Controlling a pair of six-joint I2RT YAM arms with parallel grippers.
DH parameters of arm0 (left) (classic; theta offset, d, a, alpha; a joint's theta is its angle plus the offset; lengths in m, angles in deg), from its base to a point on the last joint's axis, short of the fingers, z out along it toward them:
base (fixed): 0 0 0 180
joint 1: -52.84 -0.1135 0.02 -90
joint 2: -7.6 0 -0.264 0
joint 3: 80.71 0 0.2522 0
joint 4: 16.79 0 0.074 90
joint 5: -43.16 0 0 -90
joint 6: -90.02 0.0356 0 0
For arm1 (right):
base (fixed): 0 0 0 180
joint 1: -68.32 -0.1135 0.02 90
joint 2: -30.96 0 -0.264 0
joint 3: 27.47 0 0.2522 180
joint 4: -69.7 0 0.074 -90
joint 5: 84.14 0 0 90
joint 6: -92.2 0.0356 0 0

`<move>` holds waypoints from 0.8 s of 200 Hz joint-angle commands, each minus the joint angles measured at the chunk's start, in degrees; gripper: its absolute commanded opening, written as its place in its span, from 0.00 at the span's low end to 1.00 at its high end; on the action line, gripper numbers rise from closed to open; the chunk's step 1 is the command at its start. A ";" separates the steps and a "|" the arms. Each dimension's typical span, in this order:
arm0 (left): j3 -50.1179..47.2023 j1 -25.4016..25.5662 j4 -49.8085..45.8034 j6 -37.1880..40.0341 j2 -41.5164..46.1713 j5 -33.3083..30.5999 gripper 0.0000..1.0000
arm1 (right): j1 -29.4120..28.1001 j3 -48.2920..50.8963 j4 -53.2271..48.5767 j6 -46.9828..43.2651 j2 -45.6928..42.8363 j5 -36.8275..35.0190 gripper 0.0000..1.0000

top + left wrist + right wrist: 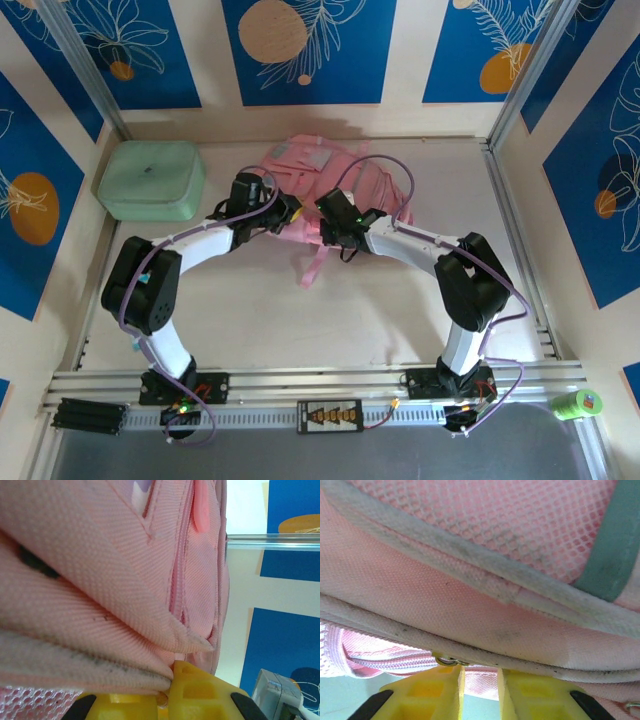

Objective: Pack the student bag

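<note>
While the student bag (300, 172) lies at the far middle of the table (300, 320), its long side going left to right, both my arms touch its near edge; the bag sits just past my fingertips, so neither arm is nearer; my left gripper (169, 685) is squeezed together on a fold of pink cloth; my right gripper (480, 672) has a thin gap with pink cloth in it, and I cannot tell if it holds; I think I must pull the bag open next.
</note>
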 commanded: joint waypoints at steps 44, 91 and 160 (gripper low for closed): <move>0.83 -0.12 5.27 -0.83 0.16 1.99 0.00 | 1.49 -2.88 1.57 1.99 -0.07 -6.26 0.16; 1.36 -1.55 5.85 -0.39 -1.59 -0.37 0.00 | 3.26 4.14 -3.98 4.82 -5.84 -7.39 0.16; 1.50 -2.41 6.25 1.33 -3.29 1.13 0.09 | 6.75 11.74 -1.69 3.65 -14.76 -1.07 0.27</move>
